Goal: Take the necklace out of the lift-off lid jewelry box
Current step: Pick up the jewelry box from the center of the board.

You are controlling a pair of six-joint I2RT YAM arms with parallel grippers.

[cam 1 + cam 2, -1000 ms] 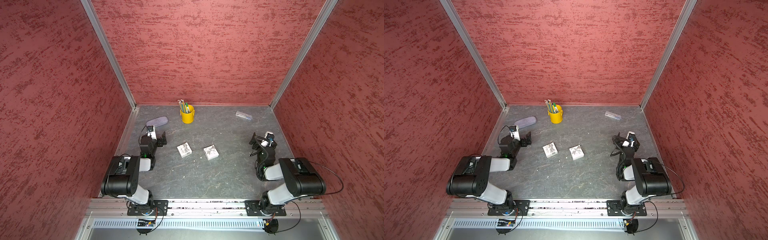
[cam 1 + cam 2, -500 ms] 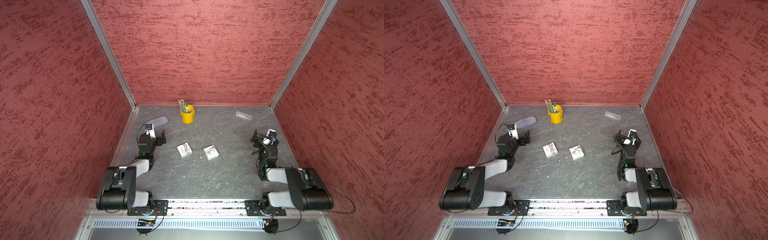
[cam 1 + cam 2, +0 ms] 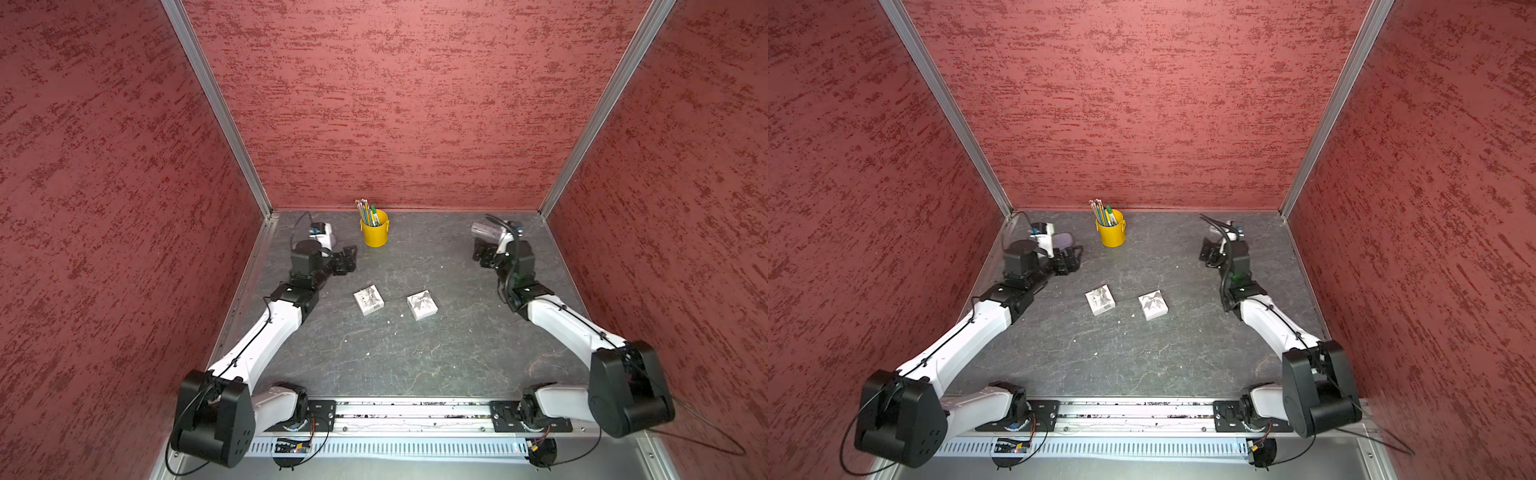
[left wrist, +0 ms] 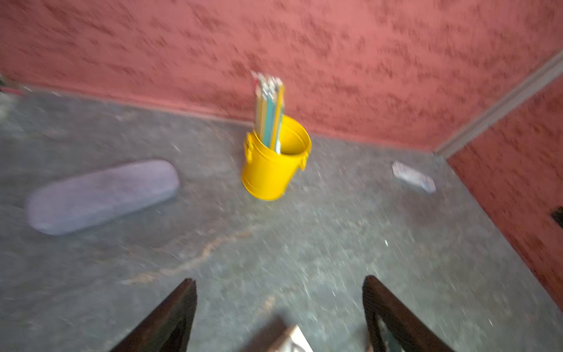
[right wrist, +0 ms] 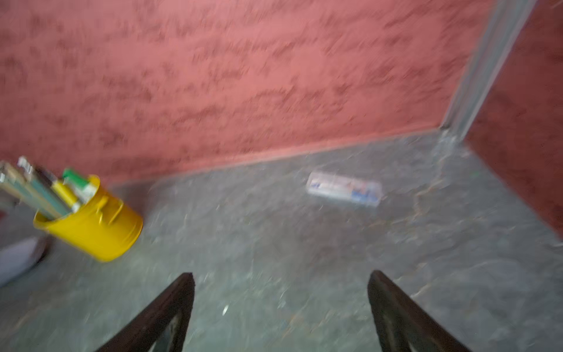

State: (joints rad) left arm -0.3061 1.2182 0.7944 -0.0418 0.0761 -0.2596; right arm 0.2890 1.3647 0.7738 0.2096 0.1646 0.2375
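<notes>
Two small white boxes printed with grey bows lie flat in the middle of the table (image 3: 415, 361), near each other but not touching: the left box (image 3: 368, 300) and the right box (image 3: 422, 304). Both look closed from above, and I cannot tell which is the lift-off one or see any necklace. The left gripper (image 4: 278, 283) hangs behind the left box, its jaws apart and holding nothing; a blurred white corner shows low between them in the left wrist view. The right gripper (image 5: 280, 277) is well behind the right box, jaws likewise apart and empty. At the back wall stands a yellow cup (image 3: 375, 232) of pencils (image 3: 365, 210), with a purple case (image 4: 100, 196) lying beside it near the left gripper, and a clear packet (image 5: 344, 188) lies near the right gripper
</notes>
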